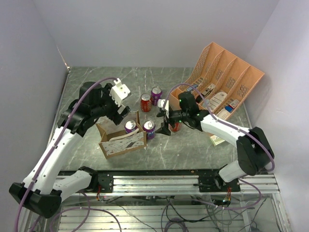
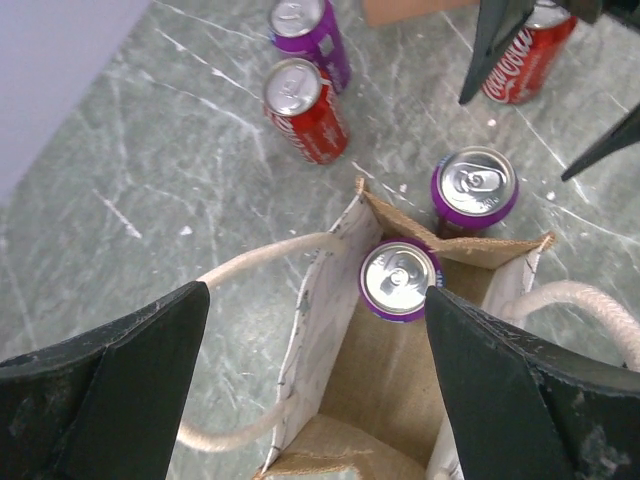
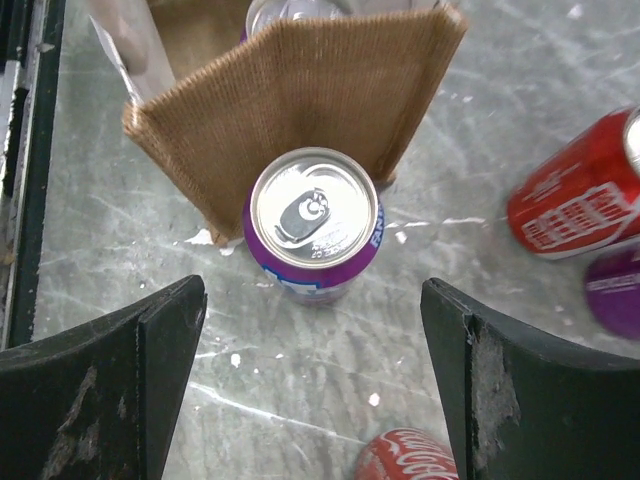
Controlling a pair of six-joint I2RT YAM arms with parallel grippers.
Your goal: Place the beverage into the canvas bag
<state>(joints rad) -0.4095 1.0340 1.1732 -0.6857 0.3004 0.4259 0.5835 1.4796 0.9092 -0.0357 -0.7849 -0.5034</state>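
The canvas bag [image 1: 121, 141] stands open at the table's front centre; its brown inside and white patterned panel show in the lower middle of the left wrist view [image 2: 385, 390]. One purple can [image 1: 130, 126] stands upright inside it [image 2: 399, 279]. A second purple can [image 1: 149, 128] stands just outside the bag's right end [image 2: 474, 188] [image 3: 314, 222]. My left gripper [image 1: 121, 114] is open and empty above the bag [image 2: 315, 300]. My right gripper [image 1: 164, 127] is open and empty, hovering just to the right of the outside purple can.
A red can [image 1: 146, 102] and a purple can [image 1: 156, 95] stand behind the bag. Another red can [image 1: 175, 126] stands right by my right gripper [image 3: 405, 455]. An orange file organizer [image 1: 219, 79] lies at the back right, with papers [image 1: 217, 140] in front of it.
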